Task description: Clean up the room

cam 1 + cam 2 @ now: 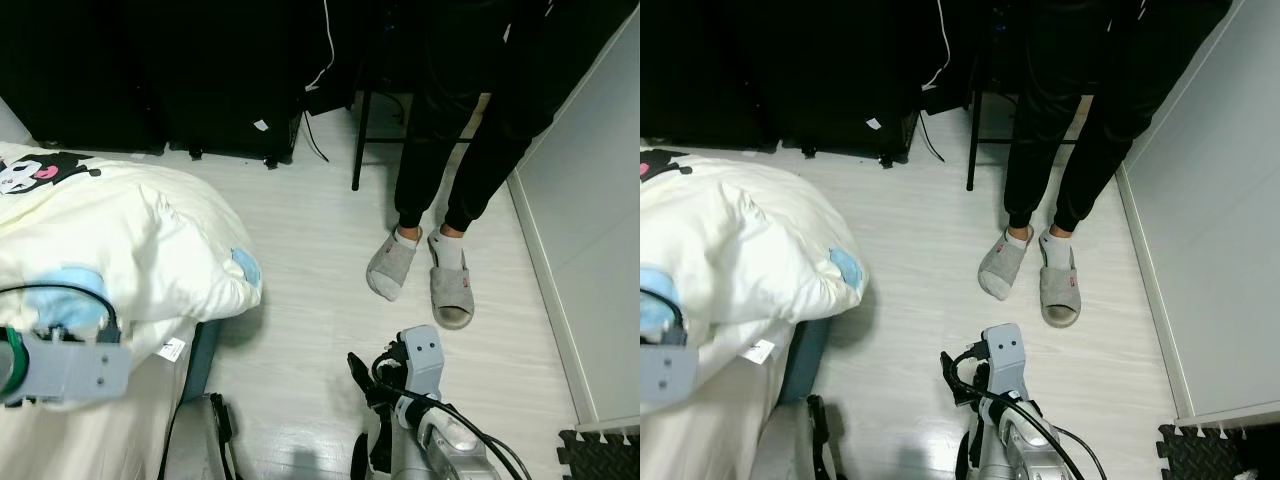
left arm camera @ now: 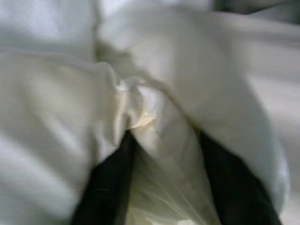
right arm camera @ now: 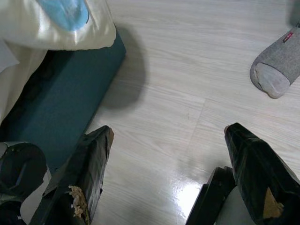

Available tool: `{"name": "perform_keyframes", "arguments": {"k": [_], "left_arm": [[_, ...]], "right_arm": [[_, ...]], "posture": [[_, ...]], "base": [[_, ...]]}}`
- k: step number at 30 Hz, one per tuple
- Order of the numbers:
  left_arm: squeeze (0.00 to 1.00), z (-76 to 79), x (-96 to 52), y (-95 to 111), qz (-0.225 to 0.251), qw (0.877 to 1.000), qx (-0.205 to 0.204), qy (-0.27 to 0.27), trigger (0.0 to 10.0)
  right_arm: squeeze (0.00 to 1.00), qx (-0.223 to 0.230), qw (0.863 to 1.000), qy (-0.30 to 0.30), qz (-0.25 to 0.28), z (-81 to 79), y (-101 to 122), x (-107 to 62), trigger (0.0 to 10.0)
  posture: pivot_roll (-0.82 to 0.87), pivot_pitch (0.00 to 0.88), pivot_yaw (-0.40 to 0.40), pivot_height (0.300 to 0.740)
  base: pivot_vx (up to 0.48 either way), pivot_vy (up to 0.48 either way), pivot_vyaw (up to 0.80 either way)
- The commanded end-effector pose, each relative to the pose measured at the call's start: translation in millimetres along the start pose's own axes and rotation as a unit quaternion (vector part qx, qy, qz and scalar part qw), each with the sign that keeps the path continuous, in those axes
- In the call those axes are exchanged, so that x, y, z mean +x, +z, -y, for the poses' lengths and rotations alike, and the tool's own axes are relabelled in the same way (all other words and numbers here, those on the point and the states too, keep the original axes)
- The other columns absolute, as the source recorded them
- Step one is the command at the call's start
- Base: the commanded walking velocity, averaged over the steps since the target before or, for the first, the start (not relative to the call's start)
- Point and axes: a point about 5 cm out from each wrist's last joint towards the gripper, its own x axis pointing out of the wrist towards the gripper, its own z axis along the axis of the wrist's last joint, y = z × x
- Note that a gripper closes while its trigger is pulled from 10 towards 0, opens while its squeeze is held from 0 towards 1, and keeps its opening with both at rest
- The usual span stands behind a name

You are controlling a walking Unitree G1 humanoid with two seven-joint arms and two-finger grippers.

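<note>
Left eye view gives me the cream duvet first, heaped over the left half of the frame, with a black-and-white cartoon print at the upper left and pale blue patches near its right edge. Under that edge I see the teal bed base, plain in the upper left of the right wrist view. Pale wood floor runs through the middle. At the top right a person in black trousers stands there, grey slippers on the boards, well apart from the bed. My left gripper is buried in the duvet: through its wrist camera the two black fingers are pinched around a bunched fold of cream fabric. My right gripper hangs low above the floor at the bottom centre, fingers spread wide with nothing between them. A small white tag dangles at the duvet's lower edge.
</note>
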Motion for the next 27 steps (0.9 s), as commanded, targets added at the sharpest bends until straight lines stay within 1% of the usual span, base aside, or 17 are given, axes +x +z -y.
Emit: {"name": "perform_keyframes", "arguments": {"k": [1,4,5,6,7,9,11,13,14,17,19,21,22,24,25,26,27], "left_arm": [[0.00,-23.9,-20.3,-1,-0.011,0.999,0.014,0.036,10.0],[0.00,-31.2,-26.4,0,-0.009,0.999,0.019,0.047,10.0],[0.00,-42.7,-33.1,3,-0.004,0.997,0.017,0.074,10.0],[0.00,-61.4,-40.2,5,0.003,0.991,-0.003,0.130,10.0],[0.00,-61.4,-40.2,5,0.003,0.991,-0.003,0.130,10.0],[0.00,-89.4,-48.3,11,0.039,0.972,-0.064,0.221,10.0],[0.00,-89.4,-48.3,11,0.039,0.972,-0.064,0.221,10.0],[0.00,-103.5,-43.0,31,0.130,0.943,-0.163,0.261,10.0],[0.00,-103.5,-43.0,31,0.130,0.943,-0.163,0.261,10.0],[0.00,-113.2,-18.2,70,0.244,0.886,-0.288,0.268,10.0],[0.00,-113.2,-18.2,70,0.244,0.886,-0.288,0.268,10.0],[0.00,-122.0,-8.9,84,0.280,0.856,-0.337,0.273,10.0],[0.00,-122.0,-8.9,84,0.280,0.856,-0.337,0.273,10.0],[0.00,-134.0,6.4,101,0.290,0.823,-0.384,0.301,10.0],[0.00,-134.0,6.4,101,0.290,0.823,-0.384,0.301,10.0],[0.00,-143.6,20.2,120,0.296,0.791,-0.425,0.326,10.0],[0.00,-143.6,20.2,120,0.296,0.791,-0.425,0.326,10.0]], "right_arm": [[0.00,0.005,1.000,0.000,-0.021,0.6,-10,-5.2,10.0],[0.00,0.004,1.000,0.001,-0.021,0.7,-10,-4.7,10.0],[0.00,0.003,1.000,0.003,-0.021,0.9,-9,-3.4,10.0],[0.00,0.002,1.000,0.005,-0.020,0.6,-8,-1.4,10.0],[0.00,0.002,1.000,0.005,-0.020,0.6,-8,-1.4,10.0],[0.00,0.000,1.000,0.008,-0.018,-0.1,-5,1.4,10.0],[0.00,0.000,1.000,0.008,-0.018,-0.1,-5,1.4,10.0],[0.00,-0.001,1.000,0.009,-0.016,-0.2,-4,2.0,10.0],[0.00,-0.001,1.000,0.009,-0.016,-0.2,-4,2.0,10.0],[0.00,-0.001,1.000,0.003,-0.016,2.7,-5,-0.8,10.0],[0.00,-0.001,1.000,0.003,-0.016,2.7,-5,-0.8,10.0],[0.00,0.000,1.000,0.000,-0.015,3.6,-5,-2.1,10.0],[0.00,0.000,1.000,0.000,-0.015,3.6,-5,-2.1,10.0],[0.00,-0.001,1.000,0.001,-0.016,2.2,-6,-2.2,10.0],[0.00,-0.001,1.000,0.001,-0.016,2.2,-6,-2.2,10.0],[0.00,0.000,1.000,0.001,-0.015,1.3,-6,-1.6,10.0],[0.00,0.000,1.000,0.001,-0.015,1.3,-6,-1.6,10.0]], "posture": [[0.12,0.242,0.022,0.548],[0.12,0.242,0.022,0.548],[0.14,0.240,0.016,0.548],[0.14,0.238,0.012,0.548],[0.14,0.238,0.012,0.548],[0.13,0.235,0.009,0.548],[0.13,0.235,0.009,0.548],[0.13,0.235,0.009,0.548],[0.13,0.235,0.009,0.548],[0.12,0.235,0.008,0.548],[0.12,0.235,0.008,0.548],[0.10,0.235,0.009,0.548],[0.10,0.235,0.009,0.548],[0.09,0.238,0.010,0.548],[0.09,0.238,0.010,0.548],[0.08,0.240,0.011,0.548],[0.08,0.240,0.011,0.548]], "base": [[0.000,0.000,0.00],[0.000,0.000,0.00],[0.000,0.000,0.00],[0.000,0.000,0.00],[0.000,0.000,0.00],[0.000,0.000,0.00],[0.000,0.000,0.00],[0.000,0.000,0.00],[0.000,0.000,0.00],[0.000,0.000,0.00],[0.000,0.000,0.00],[0.000,0.000,0.00],[0.000,0.000,0.00],[0.000,0.000,0.00],[0.000,0.000,0.00],[0.000,0.000,0.00],[0.000,0.000,0.00]]}}
